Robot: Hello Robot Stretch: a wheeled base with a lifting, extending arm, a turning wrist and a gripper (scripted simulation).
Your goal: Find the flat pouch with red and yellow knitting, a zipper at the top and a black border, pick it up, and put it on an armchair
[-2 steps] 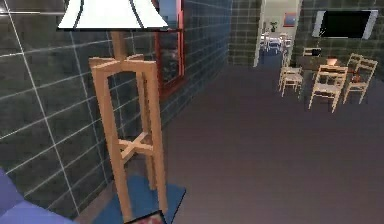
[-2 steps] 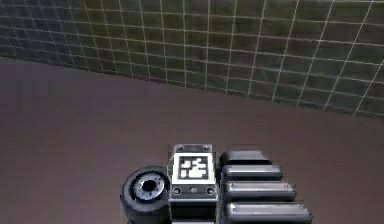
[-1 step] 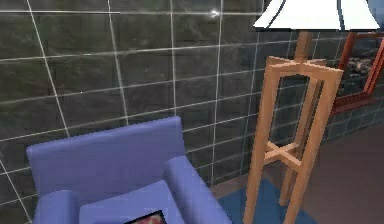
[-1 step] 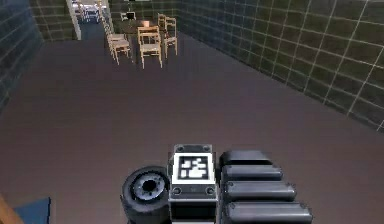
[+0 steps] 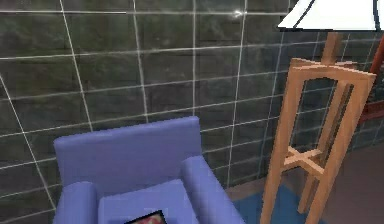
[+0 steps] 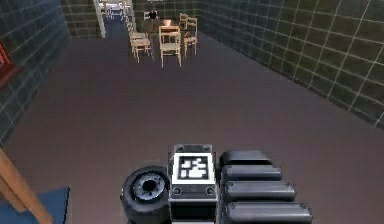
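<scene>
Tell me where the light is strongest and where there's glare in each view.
Forward view: a small white glint on the dark tiled wall near the top; the lampshade is brightest; the armchair is evenly lit. Arm side view: the floor is dim, while the far chairs catch more light.

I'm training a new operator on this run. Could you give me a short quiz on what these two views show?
1. True or false: the armchair in the forward view is red.
2. What stands to the right of it in that view? A) a wooden lamp stand B) a fridge C) a bed
3. What furniture stands far across the floor in the arm side view?
Key: 1 false, it is blue; 2 A; 3 wooden chairs.
</scene>
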